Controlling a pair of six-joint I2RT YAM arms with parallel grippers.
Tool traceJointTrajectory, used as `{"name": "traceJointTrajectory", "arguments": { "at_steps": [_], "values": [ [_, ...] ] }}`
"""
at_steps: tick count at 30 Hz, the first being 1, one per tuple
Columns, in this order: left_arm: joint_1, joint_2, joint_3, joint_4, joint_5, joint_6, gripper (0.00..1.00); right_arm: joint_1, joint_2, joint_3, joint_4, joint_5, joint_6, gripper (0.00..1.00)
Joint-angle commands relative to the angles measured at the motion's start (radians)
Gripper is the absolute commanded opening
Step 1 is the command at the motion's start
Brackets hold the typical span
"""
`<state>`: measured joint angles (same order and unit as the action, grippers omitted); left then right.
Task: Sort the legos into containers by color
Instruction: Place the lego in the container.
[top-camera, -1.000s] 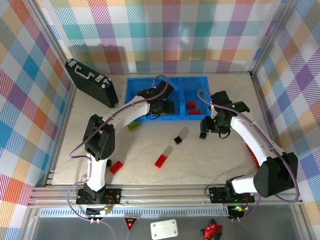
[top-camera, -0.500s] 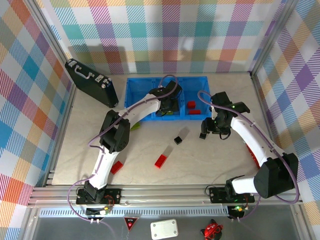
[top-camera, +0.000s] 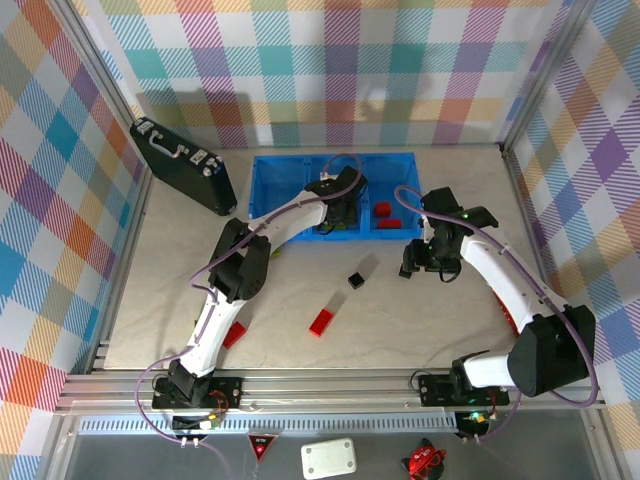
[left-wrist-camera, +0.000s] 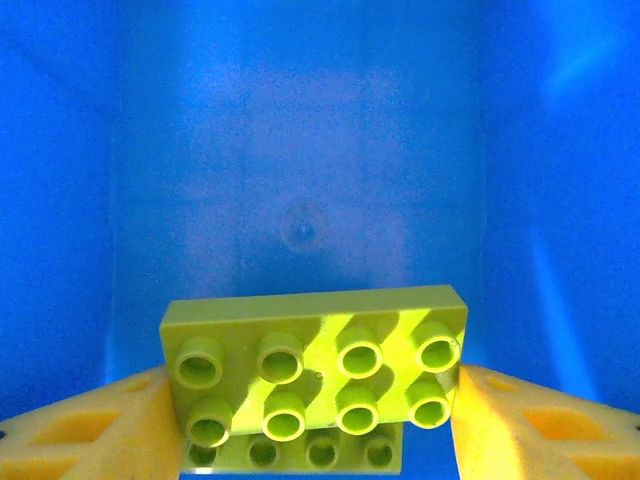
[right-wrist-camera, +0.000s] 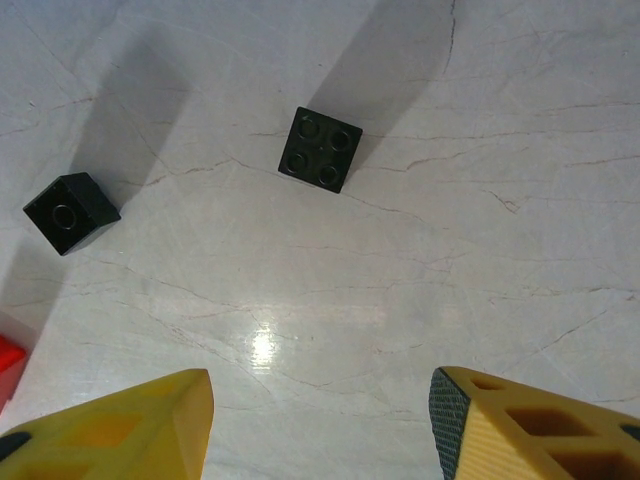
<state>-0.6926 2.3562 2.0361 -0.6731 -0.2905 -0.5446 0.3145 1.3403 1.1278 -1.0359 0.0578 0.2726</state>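
Note:
My left gripper (top-camera: 338, 212) (left-wrist-camera: 315, 400) is shut on a lime green lego (left-wrist-camera: 315, 365), a two-by-four brick held flat between the yellow fingers (left-wrist-camera: 90, 430). It hangs over the middle compartment of the blue tray (top-camera: 300, 170), whose floor (left-wrist-camera: 300, 180) lies below. Two red legos (top-camera: 385, 212) lie in the right compartment. My right gripper (top-camera: 409, 267) (right-wrist-camera: 320, 420) is open above bare table. Ahead of it lie a black lego (right-wrist-camera: 322, 148) and a second black lego (right-wrist-camera: 70, 211). One black lego (top-camera: 355, 280) sits mid-table.
A red lego (top-camera: 321, 322) lies on the table's middle front and another red lego (top-camera: 232, 335) by the left arm's base. A black case (top-camera: 183, 165) with silver latches rests at the back left. Checkered walls enclose the table.
My left arm has come down with the green lego over the middle compartment. The right arm has barely moved.

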Motion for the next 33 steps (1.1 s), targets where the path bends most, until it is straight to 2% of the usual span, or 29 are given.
{"name": "traceJointTrajectory", "arguments": {
  "at_steps": [1,13,27,33],
  "values": [
    [-0.007,0.030,0.047,0.035,-0.049,0.033,0.65,0.004,-0.001,-0.011,0.000,0.014,-0.017,0.61],
    [-0.005,0.075,0.077,0.017,-0.044,0.028,0.68,0.004,0.016,0.004,-0.004,0.014,-0.026,0.61],
    [-0.007,-0.004,0.071,-0.009,-0.021,0.036,0.74,0.004,-0.001,0.029,-0.014,-0.001,-0.013,0.61],
    [-0.010,-0.051,0.038,-0.010,-0.003,0.037,0.73,0.004,-0.004,0.025,-0.010,-0.012,-0.002,0.61]
  ]
}}
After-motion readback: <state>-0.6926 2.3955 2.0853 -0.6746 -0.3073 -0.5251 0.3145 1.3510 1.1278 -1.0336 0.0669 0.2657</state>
